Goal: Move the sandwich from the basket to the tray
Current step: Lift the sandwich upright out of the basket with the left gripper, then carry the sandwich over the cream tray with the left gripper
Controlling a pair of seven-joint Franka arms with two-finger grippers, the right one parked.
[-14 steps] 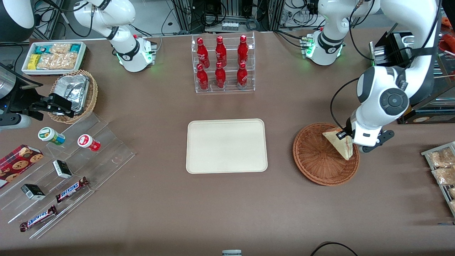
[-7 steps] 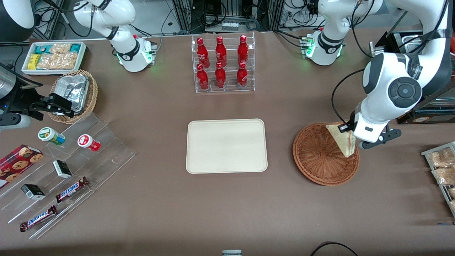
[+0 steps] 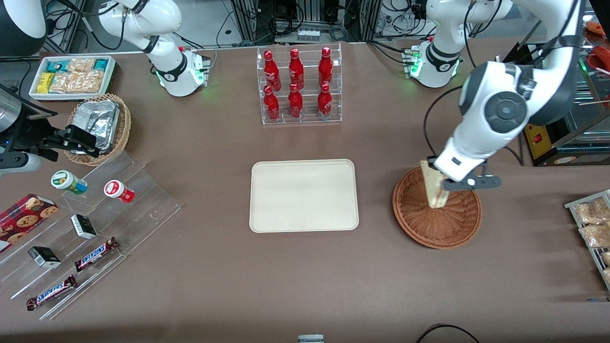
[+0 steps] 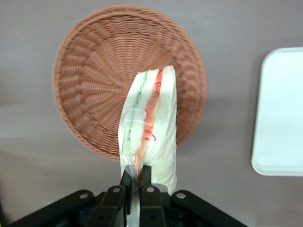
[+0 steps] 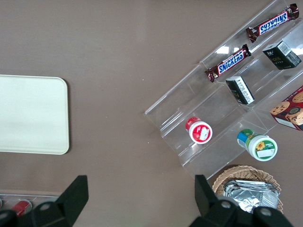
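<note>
My gripper [image 4: 138, 172] pinches the pale, film-wrapped triangular sandwich [image 4: 150, 132] by one corner, clear above the reddish-brown wicker basket [image 3: 445, 228]. Carry level and slowly to the cream rectangular tray [image 3: 305, 195]; grip looks thin.

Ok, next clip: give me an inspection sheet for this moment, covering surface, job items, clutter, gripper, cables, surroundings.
Surface: brown table.
Job items: triangular pale-bread sandwich lifted above the round reddish-brown wicker basket; flat cream rectangular tray holds nothing.
Clutter: rack of red bottles, foil-packet basket, clear stepped stand with snacks, white snack bin.
Gripper: left gripper shut on the sandwich, over the basket.
Cables: black cable along the working arm.
Surroundings: equipment racks at the table's edge.
</note>
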